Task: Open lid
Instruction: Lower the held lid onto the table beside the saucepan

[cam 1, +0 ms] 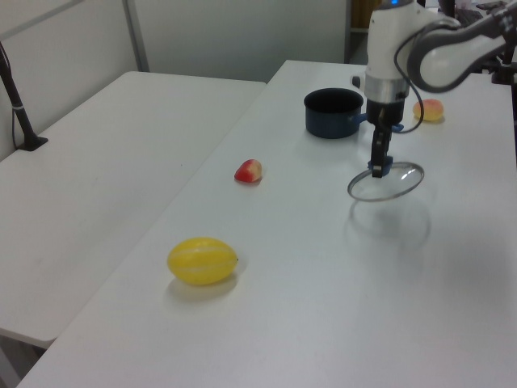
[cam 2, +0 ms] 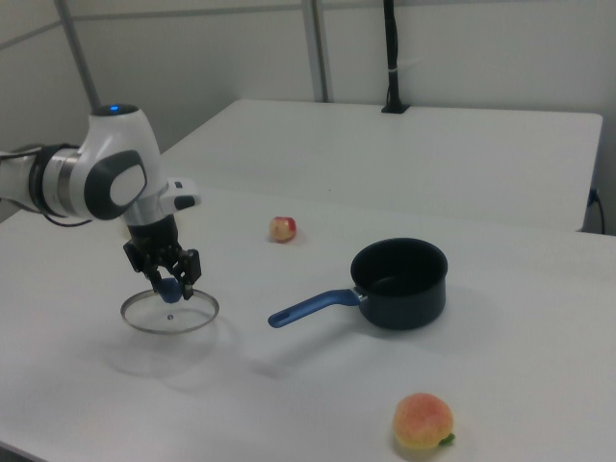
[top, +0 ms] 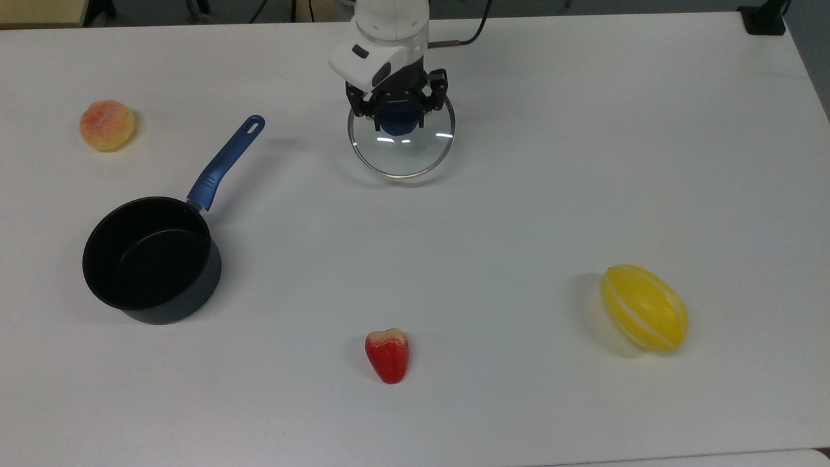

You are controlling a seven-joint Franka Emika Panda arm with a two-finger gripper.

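The lid (top: 403,155) is a round clear glass disc with a thin metal rim and a blue knob. My gripper (top: 400,121) is shut on the knob from above. The lid hangs a little above the white table, near its far edge in the top view, and casts a shadow below itself. In the left view the lid (cam 1: 397,181) under the gripper (cam 1: 378,169) is well apart from the black saucepan (cam 1: 333,113). The right view shows the lid (cam 2: 159,314) and gripper (cam 2: 171,288) left of the uncovered saucepan (cam 2: 399,284). The saucepan (top: 149,259) has a blue handle (top: 225,162).
A peach (top: 107,124) lies at the top view's far left. A red fruit (top: 387,355) sits near the front middle. A yellow melon (top: 644,308) rests at the right. Bare table (top: 519,194) spreads between lid and melon.
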